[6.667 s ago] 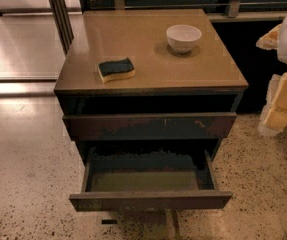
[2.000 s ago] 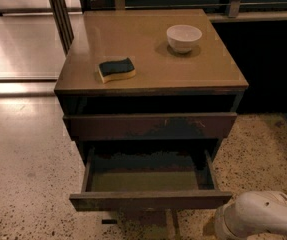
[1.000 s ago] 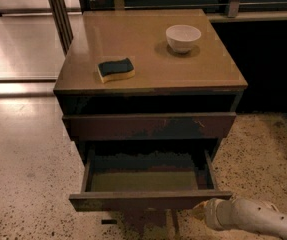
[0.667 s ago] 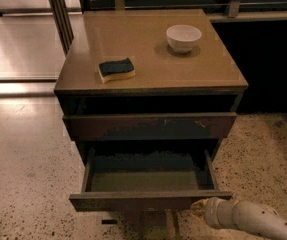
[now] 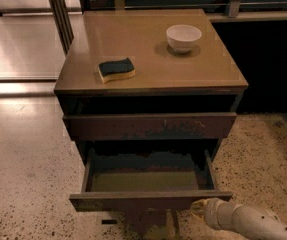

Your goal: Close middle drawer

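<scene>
The middle drawer [image 5: 143, 202] stands pulled far out of the dark-brown cabinet [image 5: 148, 54]. Its olive-brown inner floor [image 5: 145, 180] is bare. My gripper [image 5: 199, 207] sits low at the right end of the drawer's plain front, right against it or just in front of it. The white arm [image 5: 253, 221] reaches in from the lower right corner. The front with pale scratch marks [image 5: 150, 126] above is nearly flush with the cabinet. The lowest front is hidden under the open drawer.
A blue-and-yellow sponge [image 5: 116, 69] and a white bowl [image 5: 183, 37] sit on the cabinet top. A metal post [image 5: 58, 9] stands at the back left. Speckled floor [image 5: 28, 184] lies to the left and a dark recess [image 5: 273, 64] to the right.
The arm left the right edge, came in low from the lower right, and the gripper has moved left up to the right end of the drawer's front. The drawer is still open.
</scene>
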Tool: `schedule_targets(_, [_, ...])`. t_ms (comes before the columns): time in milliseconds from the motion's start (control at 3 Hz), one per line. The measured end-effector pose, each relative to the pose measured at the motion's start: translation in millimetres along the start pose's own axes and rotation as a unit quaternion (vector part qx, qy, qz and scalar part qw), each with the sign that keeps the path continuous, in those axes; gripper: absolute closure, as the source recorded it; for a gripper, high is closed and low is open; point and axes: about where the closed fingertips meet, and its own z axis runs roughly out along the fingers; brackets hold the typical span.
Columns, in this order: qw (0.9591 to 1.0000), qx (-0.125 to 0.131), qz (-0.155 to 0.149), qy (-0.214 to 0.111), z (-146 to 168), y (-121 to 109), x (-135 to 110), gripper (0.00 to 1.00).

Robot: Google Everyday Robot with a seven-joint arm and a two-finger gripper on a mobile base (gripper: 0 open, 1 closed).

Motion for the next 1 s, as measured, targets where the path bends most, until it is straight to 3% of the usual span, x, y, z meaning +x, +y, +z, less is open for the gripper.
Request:
schedule_targets(667, [0.9953, 0.085, -0.046, -0.004, 1.0, -22.1, 4.9, 1.0])
schedule_targets(1000, [0.9924, 0.109, -0.056, -0.007, 6.8, -32.4, 5.8, 1.0])
